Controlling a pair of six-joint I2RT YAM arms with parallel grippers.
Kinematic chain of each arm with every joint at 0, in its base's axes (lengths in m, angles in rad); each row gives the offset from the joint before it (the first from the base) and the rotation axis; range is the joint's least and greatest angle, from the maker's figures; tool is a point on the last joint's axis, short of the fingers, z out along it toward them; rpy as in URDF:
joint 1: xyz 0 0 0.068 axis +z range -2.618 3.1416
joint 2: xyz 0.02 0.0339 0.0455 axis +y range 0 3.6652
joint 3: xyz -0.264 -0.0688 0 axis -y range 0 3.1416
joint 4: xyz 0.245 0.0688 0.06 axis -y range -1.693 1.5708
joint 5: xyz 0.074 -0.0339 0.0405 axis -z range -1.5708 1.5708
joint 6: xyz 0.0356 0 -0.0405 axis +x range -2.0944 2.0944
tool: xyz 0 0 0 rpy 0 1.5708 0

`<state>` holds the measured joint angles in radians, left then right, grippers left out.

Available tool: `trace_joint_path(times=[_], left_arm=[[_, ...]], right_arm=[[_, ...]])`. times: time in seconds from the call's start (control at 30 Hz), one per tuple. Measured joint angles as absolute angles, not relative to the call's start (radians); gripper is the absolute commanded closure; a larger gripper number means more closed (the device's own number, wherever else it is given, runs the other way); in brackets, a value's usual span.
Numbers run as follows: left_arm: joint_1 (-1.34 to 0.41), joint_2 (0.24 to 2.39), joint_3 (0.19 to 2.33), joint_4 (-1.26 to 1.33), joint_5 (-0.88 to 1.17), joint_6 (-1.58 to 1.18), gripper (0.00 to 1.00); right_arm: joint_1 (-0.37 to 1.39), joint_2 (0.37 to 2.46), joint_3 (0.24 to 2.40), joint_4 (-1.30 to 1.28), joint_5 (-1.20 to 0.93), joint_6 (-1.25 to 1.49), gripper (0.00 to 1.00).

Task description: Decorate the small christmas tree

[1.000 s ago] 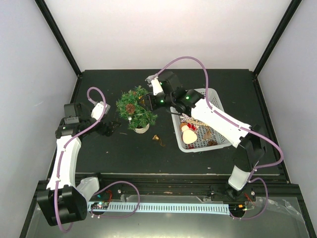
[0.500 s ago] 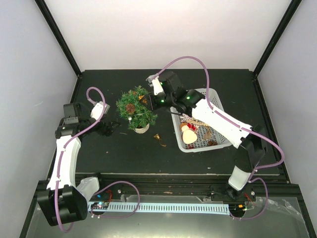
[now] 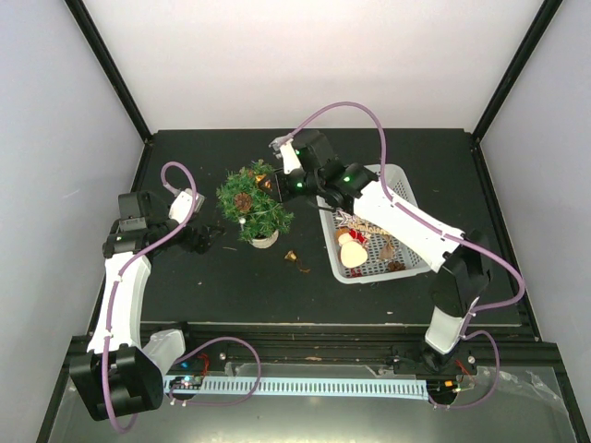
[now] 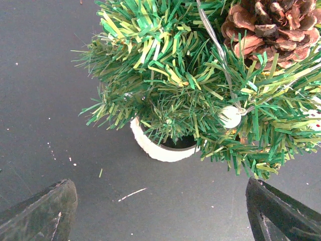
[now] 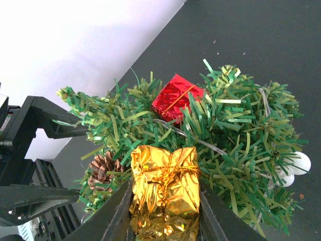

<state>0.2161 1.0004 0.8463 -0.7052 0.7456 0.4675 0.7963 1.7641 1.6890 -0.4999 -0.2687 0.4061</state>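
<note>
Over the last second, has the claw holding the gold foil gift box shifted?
Yes, slightly: the right gripper, shut on the gold foil gift box, edged away from the white plastic basket, over the small green christmas tree.

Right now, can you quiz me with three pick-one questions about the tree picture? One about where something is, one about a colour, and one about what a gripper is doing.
1. Where is the basket?
A. Beside the tree, toward the right arm
B. Beside the tree, toward the left arm
C. On top of the tree

2. What colour is the gift in the right gripper?
A. Red
B. Gold
C. Blue

3. How is the left gripper?
A. Shut on the pot
B. Shut on a pinecone
C. Open and empty

Answers:
1 A, the top view shows it on that side.
2 B, shiny gold foil shows in its grip.
3 C, its jaws stand wide with nothing between.
</note>
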Motion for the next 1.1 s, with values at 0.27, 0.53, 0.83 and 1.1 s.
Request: trace_joint_path(times=[0.27,0.53,0.83,1.1], left_arm=[[0.216,1.000,0.846,-0.705,0.747,0.467,0.08],[0.216,1.000,0.846,-0.705,0.748,0.467,0.08],[0.216,1.000,0.846,-0.705,0.751,0.468,0.08],[0.216,1.000,0.846,-0.705,0.756,0.468,0.08]], right_arm=[[0.796,1.785,1.693,-0.502,-0.271,0.406,0.70],[0.796,1.795,1.693,-0.505,-0.272,0.406,0.70],[0.796,1.837,1.710,-0.509,-0.272,0.405,0.70],[0.796,1.836,1.711,-0.510,-0.272,0.406,0.63]])
